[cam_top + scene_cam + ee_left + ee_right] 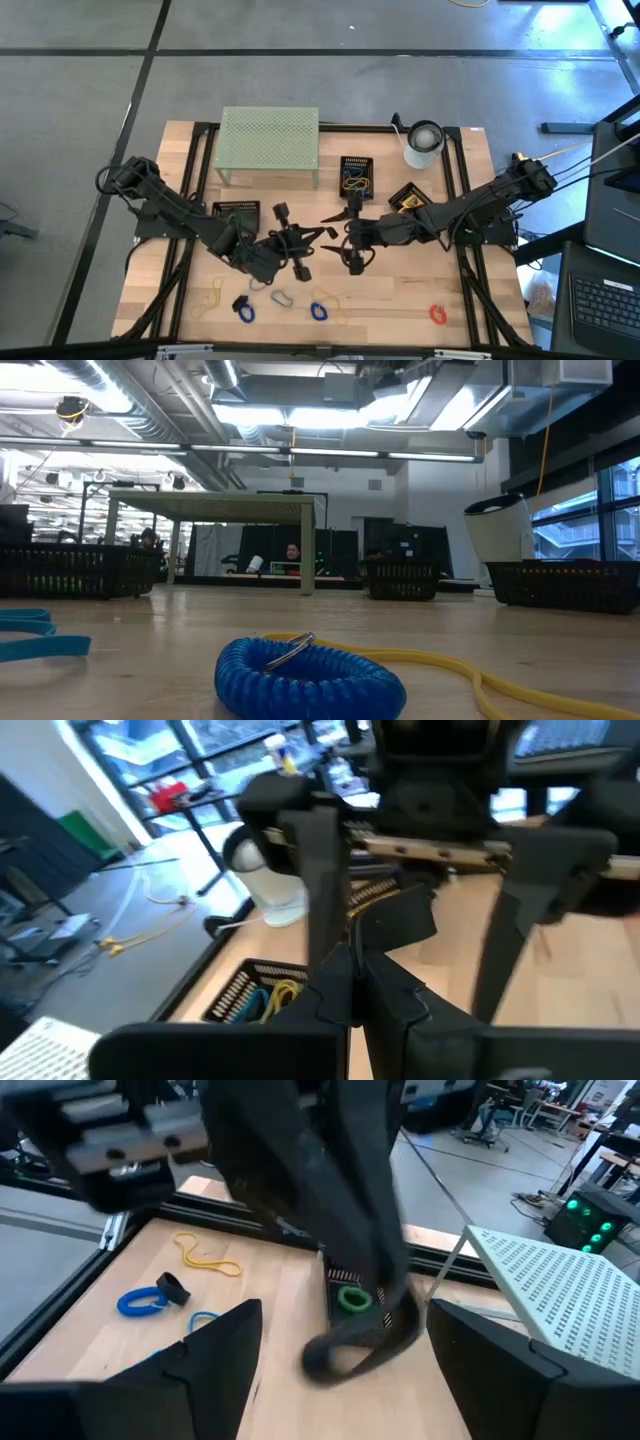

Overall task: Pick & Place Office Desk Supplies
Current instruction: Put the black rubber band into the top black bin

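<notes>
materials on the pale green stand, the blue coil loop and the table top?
Pale green perforated stand: likely painted sheet metal; even hole grid, thin straight legs, matte finish.
Blue coiled loop: probably soft plastic or vinyl; ribbed spiral with slight sheen, and a small metal ring on top.
Light table top: wood or wood laminate; plank lines and grain, satin finish. Which one, can't tell.

mesh stand [268, 135]: pale green, table's far side | white bin [423, 144]: upright, far right of it

Blue coil loop [310, 677], red loop [437, 314], pale-green mesh stand [268, 137], blk trays [357, 175].
</notes>
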